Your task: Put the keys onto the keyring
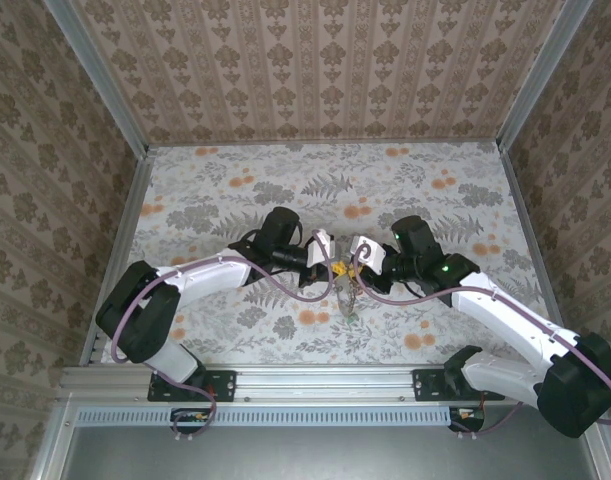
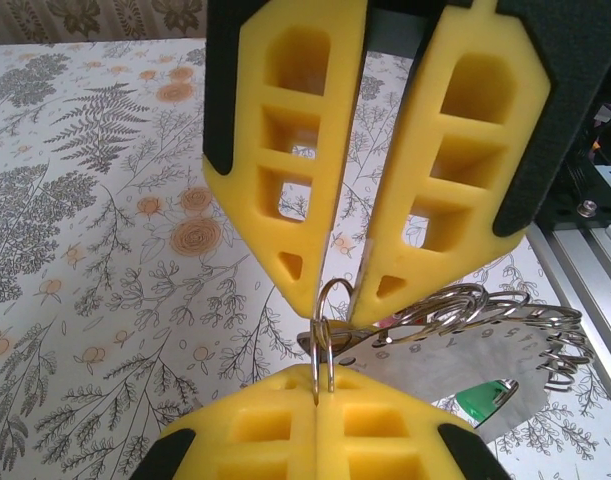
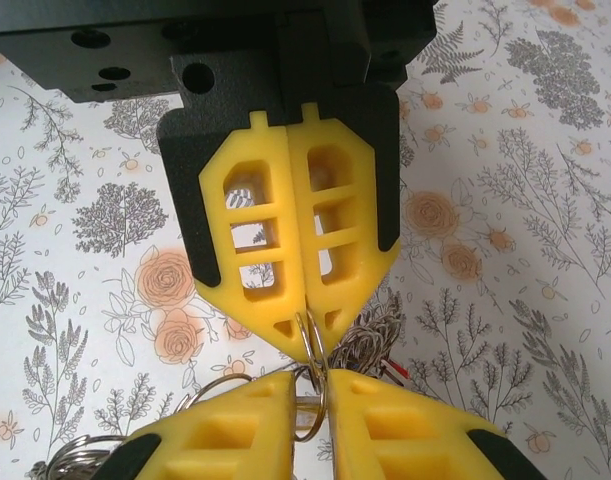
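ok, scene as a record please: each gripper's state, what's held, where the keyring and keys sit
left gripper: shut on the small split ring
right gripper: shut on the same ring from the opposite side, tips facing the left's
keyring: silvery bunch of rings right beside the fingertips; its link to the held ring is hidden
green key head: tucked under that bunch
location: mid table, between the two arms

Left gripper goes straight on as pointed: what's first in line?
Likely the right gripper, almost tip to tip with the left gripper; just the small wire ring it pinches sits between.
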